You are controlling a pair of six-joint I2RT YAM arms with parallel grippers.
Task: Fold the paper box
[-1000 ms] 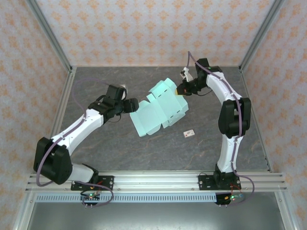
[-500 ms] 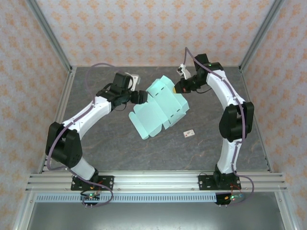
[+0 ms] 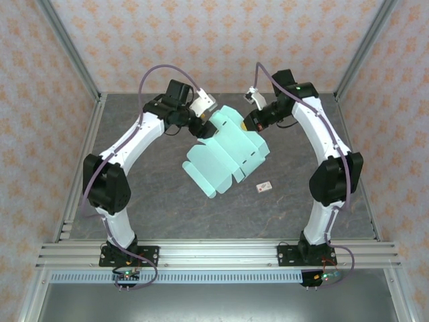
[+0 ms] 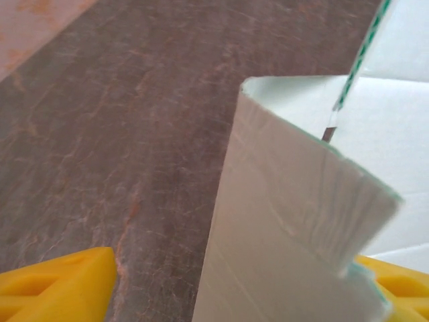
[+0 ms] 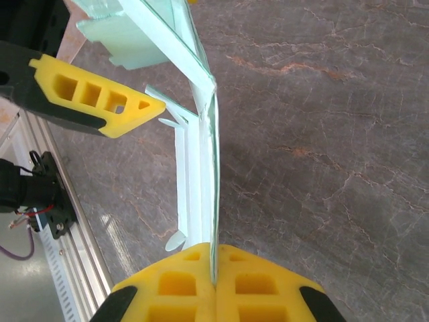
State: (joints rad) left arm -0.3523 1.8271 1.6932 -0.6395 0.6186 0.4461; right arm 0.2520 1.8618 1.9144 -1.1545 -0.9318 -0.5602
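- Table (image 3: 147,201): dark grey marbled top, and both arms are reaching out over it towards 12 o'clock.
- Paper box (image 3: 224,151): a pale mint die-cut sheet, part unfolded. It sits around the table's centre, its far end lifted between the two grippers and its near flaps pointing down to 7 o'clock.
- Left gripper (image 3: 200,126): it's at the sheet's 11 o'clock corner. From the left wrist, the yellow fingers (image 4: 60,285) stand wide apart with an upright flap of the box (image 4: 281,221) between them. Whether a pad touches the card, I can't tell.
- Right gripper (image 3: 251,124): it's at the sheet's 1 o'clock edge. Its own camera shows the gripper (image 5: 214,282) clamped tight, the thin card edge (image 5: 213,168) pinched between the yellow pads.
- Small white tag (image 3: 264,187): red mark on it, lying flat at 4 o'clock from the sheet, apart from it.
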